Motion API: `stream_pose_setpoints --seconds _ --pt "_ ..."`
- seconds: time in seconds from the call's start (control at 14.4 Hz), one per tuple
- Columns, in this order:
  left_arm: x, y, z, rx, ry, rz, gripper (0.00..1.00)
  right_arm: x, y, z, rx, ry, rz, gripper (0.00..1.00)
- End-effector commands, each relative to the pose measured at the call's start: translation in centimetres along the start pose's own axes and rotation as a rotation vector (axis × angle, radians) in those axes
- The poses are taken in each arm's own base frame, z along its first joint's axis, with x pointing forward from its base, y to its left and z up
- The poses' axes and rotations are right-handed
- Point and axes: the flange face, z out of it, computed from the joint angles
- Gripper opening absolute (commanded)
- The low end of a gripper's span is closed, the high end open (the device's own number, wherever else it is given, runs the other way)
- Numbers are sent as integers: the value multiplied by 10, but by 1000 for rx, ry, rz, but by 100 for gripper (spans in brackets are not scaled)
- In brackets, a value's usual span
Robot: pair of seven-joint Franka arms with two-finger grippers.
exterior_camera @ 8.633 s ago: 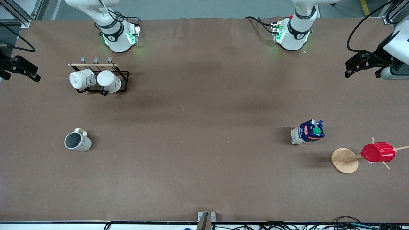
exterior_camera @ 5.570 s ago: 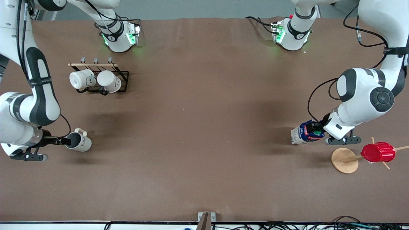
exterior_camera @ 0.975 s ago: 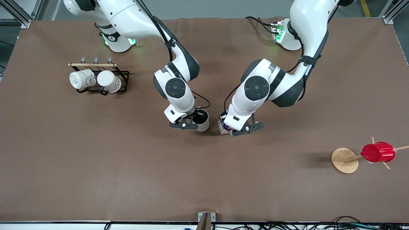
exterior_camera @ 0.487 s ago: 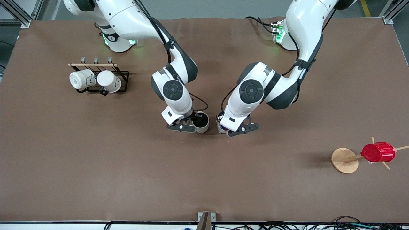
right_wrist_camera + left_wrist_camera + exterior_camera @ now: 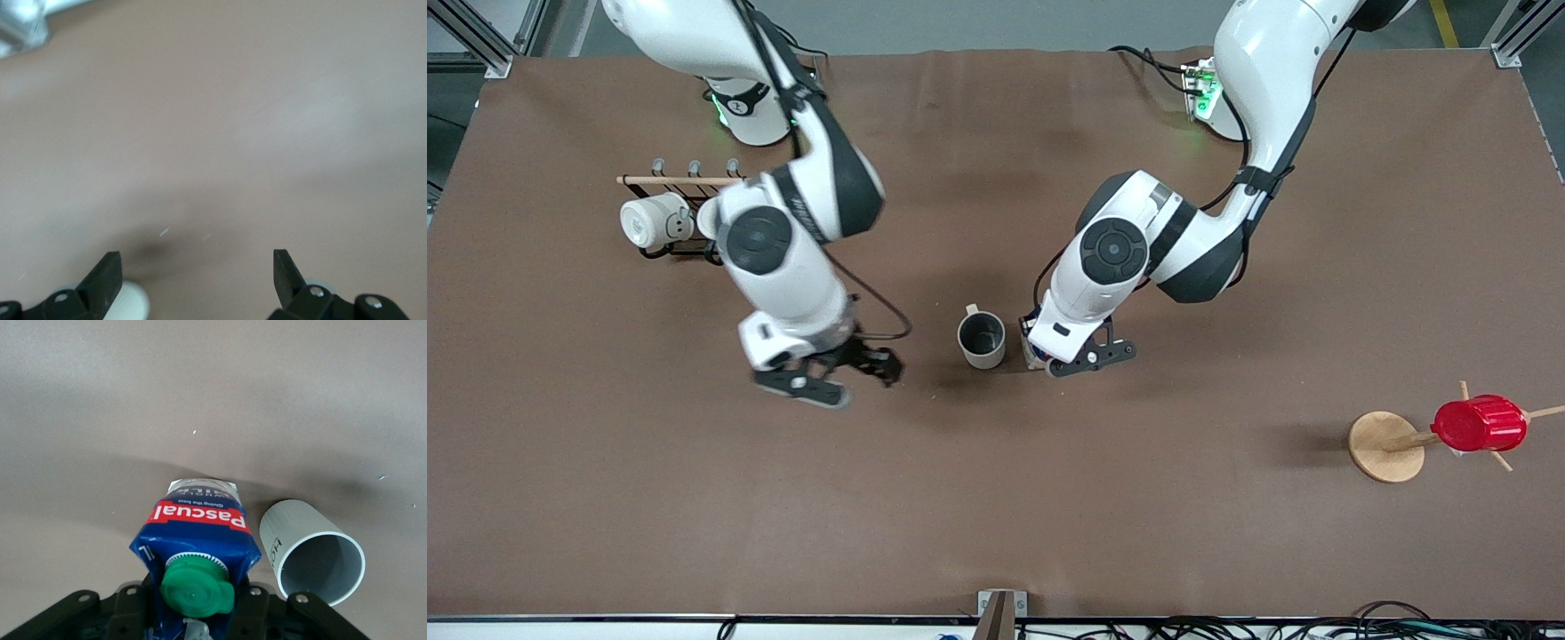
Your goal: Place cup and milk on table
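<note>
The cup, off-white with a grey inside, stands upright and free in the middle of the table. The milk carton, dark blue with a red label and a green cap, stands right beside the cup, toward the left arm's end. My left gripper is shut on the carton's upper part and hides most of it in the front view. My right gripper is open and empty over bare table, beside the cup toward the right arm's end. The right wrist view shows its fingers spread wide over the table.
A black rack with two white mugs stands near the right arm's base, partly hidden by that arm. A wooden stand bearing a red cup stands at the left arm's end.
My right gripper has let go of the cup and drawn back toward the right arm's end. The cup now stands free. My left gripper with the milk has shifted slightly closer to the cup.
</note>
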Motion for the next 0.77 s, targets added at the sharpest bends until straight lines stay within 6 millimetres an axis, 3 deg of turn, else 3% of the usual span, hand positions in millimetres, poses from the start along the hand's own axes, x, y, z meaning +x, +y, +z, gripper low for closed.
stream_pose_setpoints --seconds 0.0,0.07,0.14,0.28,0.35,0.56,0.7 --pt "1 10 -7 -22 6 -8 35 8 33 -48 -11 34 9 100" --pt "2 9 -6 -20 7 -7 63 11 43 -64 -14 30 -1 100" --pt "2 8 -6 -17 10 -2 100 15 55 -79 -20 22 -4 100" --pt "4 7 -15 -1 48 16 100 16 75 -108 -22 3 10 100" --pt "5 4 -22 13 68 26 100 22 95 -124 -21 -3 -3 100" --pt "10 -10 -72 34 146 38 100 34 154 -158 -33 -52 -34 100" --pt "13 -35 -113 118 195 48 100 38 190 -181 -31 -68 -10 100"
